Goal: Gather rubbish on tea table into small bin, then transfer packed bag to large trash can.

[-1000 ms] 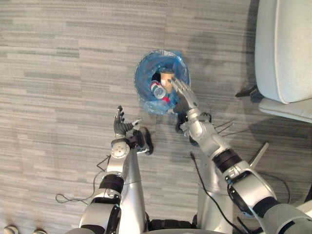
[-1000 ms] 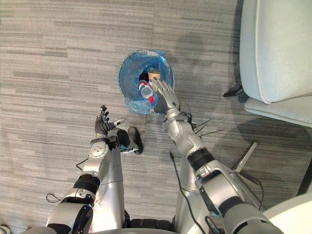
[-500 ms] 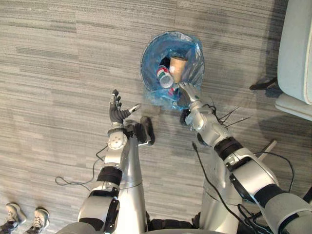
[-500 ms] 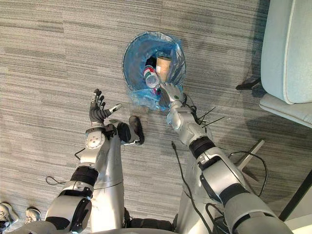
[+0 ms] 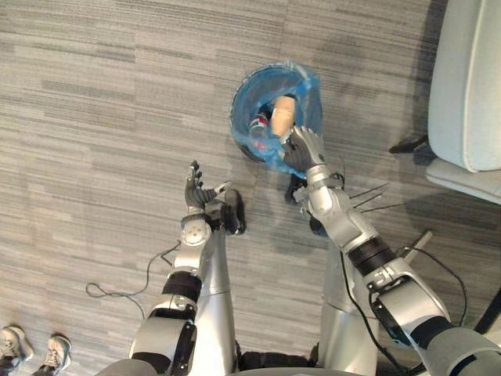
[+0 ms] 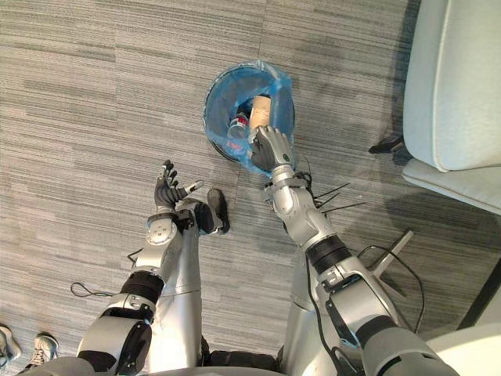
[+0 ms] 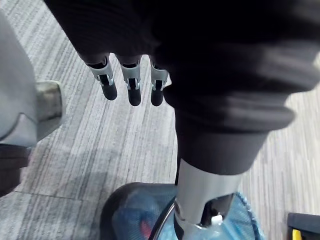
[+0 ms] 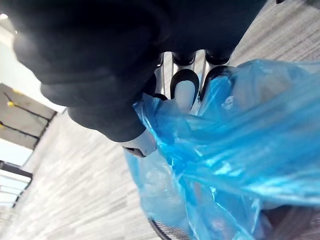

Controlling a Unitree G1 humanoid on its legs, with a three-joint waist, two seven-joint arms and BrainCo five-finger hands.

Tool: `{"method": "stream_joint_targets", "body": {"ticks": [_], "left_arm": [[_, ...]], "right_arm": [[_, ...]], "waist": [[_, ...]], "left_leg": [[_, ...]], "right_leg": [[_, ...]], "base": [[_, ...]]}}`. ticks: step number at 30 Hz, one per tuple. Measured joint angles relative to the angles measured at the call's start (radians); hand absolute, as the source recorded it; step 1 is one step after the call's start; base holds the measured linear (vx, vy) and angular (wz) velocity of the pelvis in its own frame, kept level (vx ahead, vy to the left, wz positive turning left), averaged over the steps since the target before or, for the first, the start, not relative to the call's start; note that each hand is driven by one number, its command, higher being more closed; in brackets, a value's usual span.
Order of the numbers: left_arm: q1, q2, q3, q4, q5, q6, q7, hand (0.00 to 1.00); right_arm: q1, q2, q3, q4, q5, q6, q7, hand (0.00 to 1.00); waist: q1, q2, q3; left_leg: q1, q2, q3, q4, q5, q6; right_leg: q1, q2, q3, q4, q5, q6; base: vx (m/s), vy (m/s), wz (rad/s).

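The small bin point(image 5: 239, 129) stands on the floor, lined with a blue bag point(image 5: 307, 86). Inside lie a brown paper cup point(image 5: 282, 116) and a bottle point(image 5: 258, 124). My right hand point(image 5: 301, 150) is at the bin's near rim, its fingers point(image 8: 184, 92) curled over the edge of the blue bag point(image 8: 240, 140) and gripping the plastic. My left hand point(image 5: 196, 188) hovers over bare floor, nearer to me than the bin and to its left, open and holding nothing. Its straight fingers point(image 7: 134, 85) also show in the left wrist view, with the bin point(image 7: 125, 210) past them.
A pale armchair point(image 5: 470, 86) stands to the right of the bin, its dark foot point(image 5: 407, 145) on the floor. A person's shoes point(image 5: 16, 345) are at the lower left corner. Grey striped carpet point(image 5: 102, 117) lies open to the left.
My right hand has gone from straight fingers over the bin to curled fingers gripping the bag's near edge. The camera has shifted. The left hand stays open.
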State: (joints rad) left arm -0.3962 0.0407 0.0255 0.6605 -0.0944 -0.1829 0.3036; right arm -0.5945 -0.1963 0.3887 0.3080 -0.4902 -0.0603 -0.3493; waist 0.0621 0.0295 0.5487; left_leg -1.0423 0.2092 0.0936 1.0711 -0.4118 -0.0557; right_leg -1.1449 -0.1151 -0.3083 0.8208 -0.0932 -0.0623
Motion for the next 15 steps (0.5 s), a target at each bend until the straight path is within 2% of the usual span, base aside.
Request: {"method": "stream_joint_targets", "body": {"ticks": [3,4,5,7,9,10,11,13,15], "left_arm": [[0.062,0.003,-0.026,0.0,0.033,0.012,-0.016,0.0],[0.095,0.003,-0.035,0.0,0.051,0.013,-0.02,0.0],[0.138,0.003,-0.035,0.002,0.072,0.014,-0.021,0.0],[0.197,0.001,-0.047,0.024,0.103,0.024,-0.023,0.0],[0.249,0.001,-0.06,0.049,0.119,0.027,-0.035,0.0],[0.278,0.003,-0.064,0.069,0.134,0.027,-0.041,0.0],[0.293,0.006,-0.064,0.08,0.138,0.026,-0.041,0.0],[0.335,0.018,-0.065,0.137,0.149,0.026,-0.043,0.0],[0.342,0.021,-0.066,0.166,0.158,0.026,-0.044,0.0]], "right_arm": [[0.14,0.04,-0.02,-0.112,0.088,-0.014,0.005,1.0],[0.197,0.057,-0.021,-0.134,0.129,-0.016,0.014,1.0],[0.254,0.077,-0.017,-0.142,0.173,-0.027,0.031,1.0],[0.355,0.097,-0.015,-0.185,0.22,-0.035,0.053,1.0],[0.443,0.113,-0.013,-0.235,0.257,-0.055,0.077,1.0],[0.486,0.124,-0.011,-0.261,0.284,-0.079,0.099,1.0],[0.499,0.129,-0.007,-0.263,0.291,-0.093,0.108,1.0],[0.525,0.131,0.007,-0.264,0.326,-0.132,0.154,1.0],[0.531,0.126,0.002,-0.265,0.342,-0.141,0.18,1.0]], "waist": [[-0.007,-0.005,-0.004],[-0.018,-0.015,-0.012],[-0.021,-0.03,-0.041],[-0.024,-0.05,-0.103],[-0.028,-0.059,-0.168],[-0.037,-0.066,-0.206],[-0.045,-0.071,-0.228],[-0.051,-0.093,-0.307],[-0.054,-0.091,-0.33]], "left_leg": [[0.176,-0.001,0.009,-0.119,0.021,-0.009],[0.256,-0.002,0.021,-0.168,0.029,-0.015],[0.326,-0.002,0.032,-0.22,0.041,-0.015],[0.421,-0.004,0.049,-0.305,0.062,-0.021],[0.511,-0.007,0.061,-0.391,0.087,-0.025],[0.573,-0.02,0.071,-0.458,0.106,-0.023],[0.603,-0.025,0.078,-0.494,0.116,-0.026],[0.706,-0.053,0.103,-0.632,0.162,-0.024],[0.768,-0.07,0.111,-0.695,0.183,-0.031]], "right_leg": [[0.185,0.02,-0.022,-0.124,0.03,-0.036],[0.263,0.029,-0.023,-0.171,0.038,-0.042],[0.33,0.041,-0.022,-0.222,0.046,-0.03],[0.421,0.06,-0.019,-0.308,0.071,-0.037],[0.514,0.08,-0.017,-0.406,0.099,-0.03],[0.574,0.09,-0.012,-0.475,0.118,-0.011],[0.604,0.096,-0.006,-0.516,0.135,-0.009],[0.708,0.118,0.025,-0.685,0.208,0.003],[0.777,0.123,0.042,-0.775,0.252,0.011]], "base": [[-0.04,-0.035,0.08],[-0.01,-0.022,0.07],[0.0,0.0,0.0],[0.07,-0.008,-0.07],[0.13,0.012,-0.04],[0.09,0.019,-0.03],[0.14,0.033,-0.11],[0.2,0.048,-0.24],[0.19,0.091,-0.17]]}}
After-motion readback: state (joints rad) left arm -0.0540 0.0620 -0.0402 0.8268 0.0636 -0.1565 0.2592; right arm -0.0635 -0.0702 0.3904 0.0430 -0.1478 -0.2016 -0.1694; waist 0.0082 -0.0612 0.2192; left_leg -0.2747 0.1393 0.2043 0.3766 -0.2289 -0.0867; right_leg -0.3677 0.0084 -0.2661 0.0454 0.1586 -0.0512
